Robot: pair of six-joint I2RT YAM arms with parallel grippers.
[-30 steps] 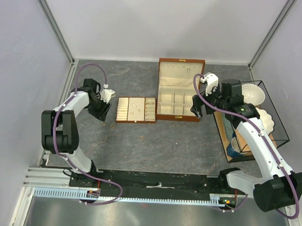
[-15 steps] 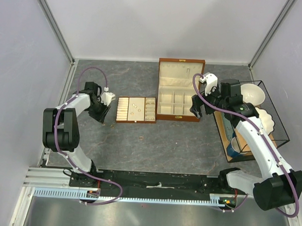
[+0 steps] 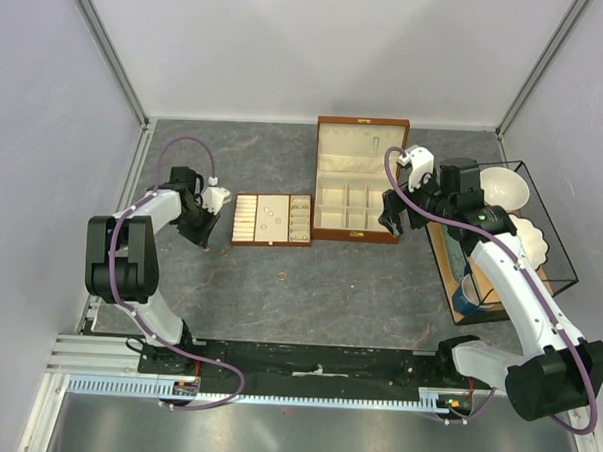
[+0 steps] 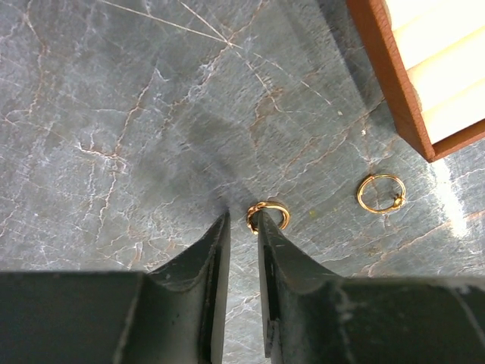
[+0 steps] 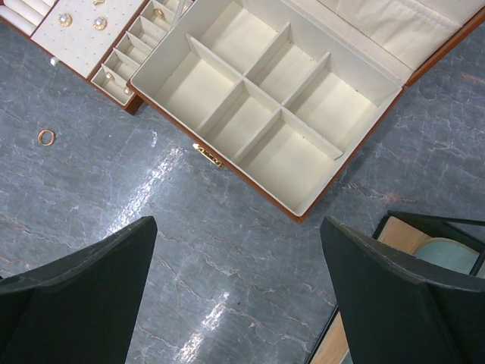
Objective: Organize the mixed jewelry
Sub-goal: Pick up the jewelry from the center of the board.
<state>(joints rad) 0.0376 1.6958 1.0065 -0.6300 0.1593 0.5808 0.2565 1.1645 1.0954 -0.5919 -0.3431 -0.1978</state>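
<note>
Several pieces lie on the counter [image 4: 114,114], among them hoop ring [image 4: 380,193], apart, and twisted ring [image 4: 267,216] at the nearly pressed-together left tool [image 4: 243,220], grip uncertain; centre its band before lifting. Right tool [image 5: 235,227] spread.

Bright even light, glare on tabletop [image 5: 165,173], soft shadow before left gripper [image 4: 242,221], sharp

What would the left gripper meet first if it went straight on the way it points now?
Probably the small gold ring, lying on the table just beyond the left gripper; depth is unclear.
</note>
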